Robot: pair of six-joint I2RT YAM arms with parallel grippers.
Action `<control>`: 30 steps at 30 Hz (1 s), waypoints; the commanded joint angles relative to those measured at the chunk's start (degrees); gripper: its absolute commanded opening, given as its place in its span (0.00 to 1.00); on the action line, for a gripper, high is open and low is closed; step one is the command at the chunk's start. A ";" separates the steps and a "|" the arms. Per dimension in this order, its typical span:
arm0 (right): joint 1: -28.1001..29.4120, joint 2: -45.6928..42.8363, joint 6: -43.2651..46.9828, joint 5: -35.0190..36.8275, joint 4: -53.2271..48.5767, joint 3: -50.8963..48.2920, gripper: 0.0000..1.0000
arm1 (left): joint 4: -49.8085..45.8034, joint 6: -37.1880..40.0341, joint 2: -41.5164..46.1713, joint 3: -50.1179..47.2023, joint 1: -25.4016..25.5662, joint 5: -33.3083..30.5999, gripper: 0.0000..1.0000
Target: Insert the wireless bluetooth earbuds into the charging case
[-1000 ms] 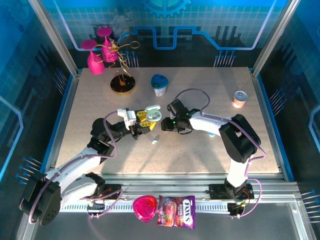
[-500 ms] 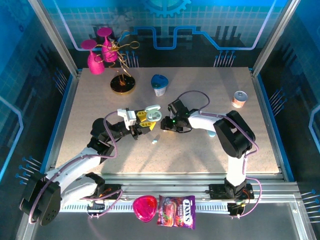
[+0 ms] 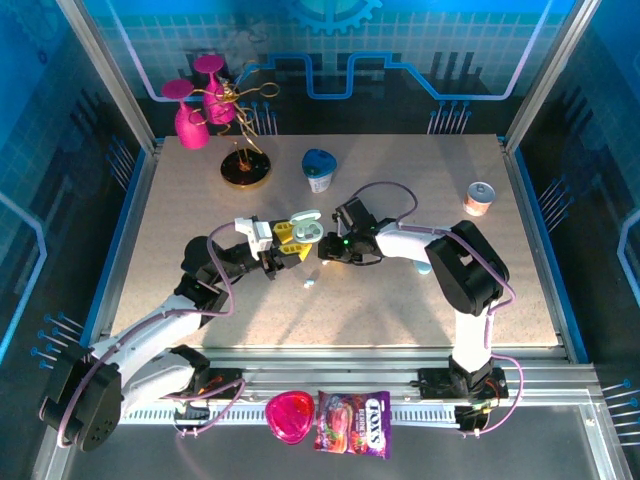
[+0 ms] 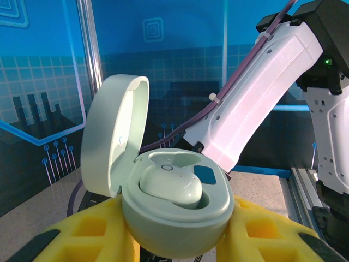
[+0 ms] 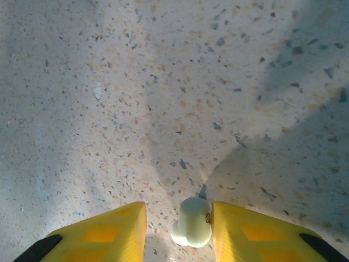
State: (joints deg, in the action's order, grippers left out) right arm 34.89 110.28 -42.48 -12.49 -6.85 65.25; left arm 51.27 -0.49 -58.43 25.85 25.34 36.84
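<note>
My left gripper (image 4: 177, 243) is shut on the pale-green charging case (image 4: 174, 218), held upright above the table between yellow fingers (image 4: 82, 234). Its lid (image 4: 114, 136) stands open and one earbud (image 4: 172, 185) sits inside. In the top view the case (image 3: 305, 226) is just left of my right gripper (image 3: 326, 250). The right gripper (image 5: 179, 221) is down at the table, its jaws a little apart. A small whitish earbud (image 5: 192, 222) lies between them, touching the right finger (image 5: 245, 232), with a gap to the left finger. Another earbud (image 3: 309, 284) lies loose on the table nearer the front.
Pink goblets (image 3: 195, 105) and a gold stand (image 3: 245, 168) are at the back left. A blue-lidded cup (image 3: 319, 170) is at the back centre and a small can (image 3: 480, 198) at the right. A pink case (image 3: 290, 416) and a sweets bag (image 3: 353, 423) lie beyond the front rail.
The right gripper has edged left towards the case and its jaws have narrowed around the earbud on the table. The left arm and case have stayed still.
</note>
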 commanded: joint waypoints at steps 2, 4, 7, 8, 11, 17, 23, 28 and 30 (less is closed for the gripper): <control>0.00 0.94 -0.06 -2.12 1.91 0.31 0.35 | 0.85 0.23 0.47 -0.14 -0.04 0.60 0.32; 0.00 1.31 0.24 -2.53 1.83 0.52 0.34 | 0.88 0.29 0.56 -0.16 -0.08 0.60 0.32; 0.24 2.00 1.55 -1.86 -0.14 1.53 0.32 | 0.86 0.32 0.51 -0.15 -0.03 0.60 0.31; 0.26 2.17 1.87 -1.71 -0.60 1.75 0.32 | 0.88 0.32 0.51 -0.15 -0.12 0.61 0.32; 0.42 2.70 2.69 -2.04 -1.46 2.42 0.32 | 0.86 0.32 0.60 -0.18 -0.03 0.60 0.32; 1.37 3.45 5.45 -2.29 -3.88 4.42 0.32 | 0.86 0.32 0.65 -0.09 -0.08 0.69 0.32; 3.41 4.88 12.14 3.02 -12.52 9.05 0.32 | 0.85 0.33 0.85 0.06 -0.03 0.70 0.32; 4.62 6.04 15.09 6.35 -17.40 11.66 0.30 | 0.85 0.32 1.02 -0.09 -0.03 0.73 0.32; 5.11 6.26 16.15 6.94 -18.23 12.30 0.29 | 0.85 0.29 1.13 -0.09 -0.03 0.69 0.32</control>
State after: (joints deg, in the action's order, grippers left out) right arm 39.05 115.04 -29.69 -8.19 -20.14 75.81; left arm 51.27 -0.47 -58.43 25.87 25.34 36.86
